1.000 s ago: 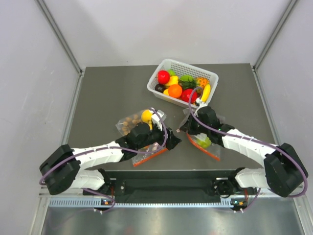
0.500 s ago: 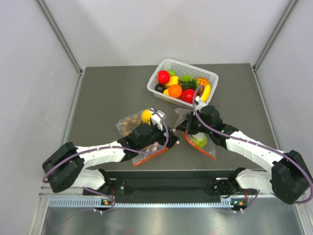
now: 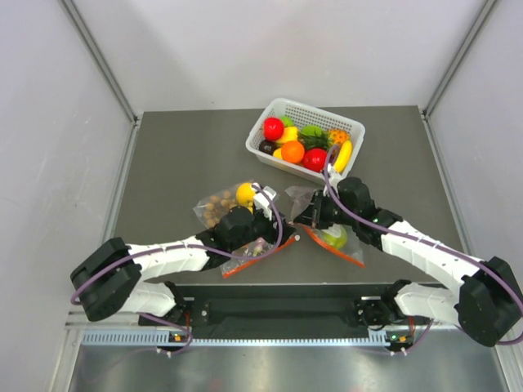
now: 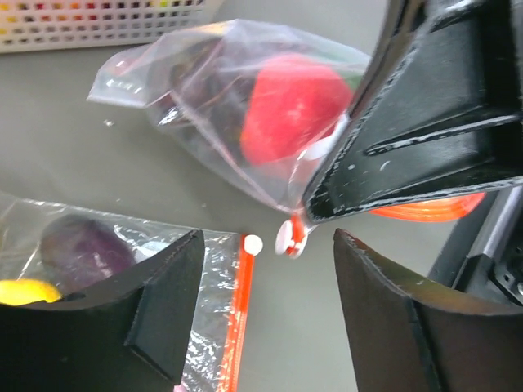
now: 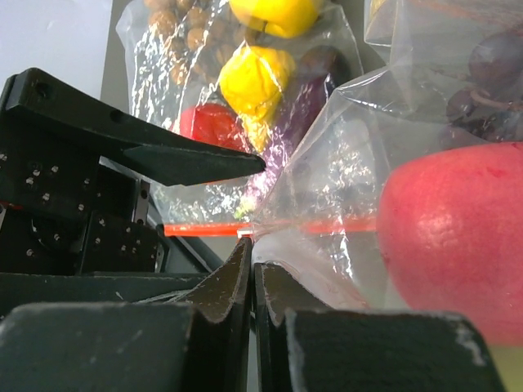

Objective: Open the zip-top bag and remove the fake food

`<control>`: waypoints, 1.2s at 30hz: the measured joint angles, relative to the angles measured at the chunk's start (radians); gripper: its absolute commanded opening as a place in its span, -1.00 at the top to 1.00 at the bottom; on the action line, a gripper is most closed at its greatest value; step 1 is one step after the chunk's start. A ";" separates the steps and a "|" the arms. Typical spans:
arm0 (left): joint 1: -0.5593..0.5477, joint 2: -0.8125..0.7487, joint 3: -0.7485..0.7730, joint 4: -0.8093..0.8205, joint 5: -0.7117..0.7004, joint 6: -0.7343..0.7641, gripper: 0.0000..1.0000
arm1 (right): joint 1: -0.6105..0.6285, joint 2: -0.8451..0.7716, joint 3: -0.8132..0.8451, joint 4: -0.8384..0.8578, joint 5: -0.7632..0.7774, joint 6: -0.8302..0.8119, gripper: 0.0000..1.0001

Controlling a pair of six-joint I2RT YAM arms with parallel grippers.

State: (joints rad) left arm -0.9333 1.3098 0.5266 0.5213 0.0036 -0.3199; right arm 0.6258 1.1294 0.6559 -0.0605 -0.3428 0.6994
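The zip-top bag (image 3: 333, 235) is crinkly clear film with a thin orange-red zip strip (image 5: 327, 224) along one edge. It lies on the table (image 3: 180, 155) right of centre, below the basket. Through the plastic show the fake food: a glossy red apple (image 5: 458, 237), a dark grape bunch (image 5: 482, 77) and a light-green pear (image 3: 335, 238).

The right tool (image 5: 252, 263) has its black fingers pressed nearly together, pinching the film just beside the strip. The left tool (image 4: 265, 269) faces it with its two black fingers spread wide and nothing between them. It hangs over the orange strip of a second clear bag (image 3: 222, 204).

That second bag lies left of centre. It holds a yellow lemon (image 3: 244, 193), brown nuts (image 3: 216, 202) and a purple eggplant (image 4: 78, 245).

At the back right stands a white lattice plastic basket (image 3: 306, 106), rectangular with rounded corners. It is heaped with bright plastic fruit, among them an orange (image 3: 292, 151) and a banana (image 3: 344, 153). The table is matte dark grey.
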 measured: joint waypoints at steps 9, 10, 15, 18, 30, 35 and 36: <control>0.000 0.046 -0.001 0.060 0.115 0.018 0.38 | 0.000 0.000 0.000 -0.011 -0.053 -0.008 1.00; 0.000 0.052 -0.001 0.061 0.124 0.019 0.60 | 0.000 0.000 0.000 -0.011 -0.057 -0.008 1.00; 0.000 0.061 -0.001 0.064 0.167 0.034 1.00 | 0.000 0.000 0.000 -0.014 -0.069 -0.008 0.78; 0.002 0.061 -0.001 0.063 0.176 0.037 1.00 | 0.000 -0.005 0.000 -0.014 -0.074 -0.013 0.32; 0.056 0.061 0.072 -0.064 0.251 -0.044 1.00 | -0.014 -0.317 0.047 -0.136 0.097 -0.254 -0.47; 0.117 0.061 0.171 -0.145 0.317 -0.172 1.00 | 0.024 -0.472 0.046 -0.165 0.200 -0.386 -0.42; 0.129 0.061 0.194 -0.167 0.327 -0.202 1.00 | 0.050 -0.485 0.045 -0.169 0.225 -0.403 -0.40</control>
State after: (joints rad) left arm -0.8040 1.3708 0.7204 0.3542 0.3309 -0.5217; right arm 0.6762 0.6445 0.7013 -0.2295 -0.1173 0.2962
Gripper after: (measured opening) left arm 0.139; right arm 0.714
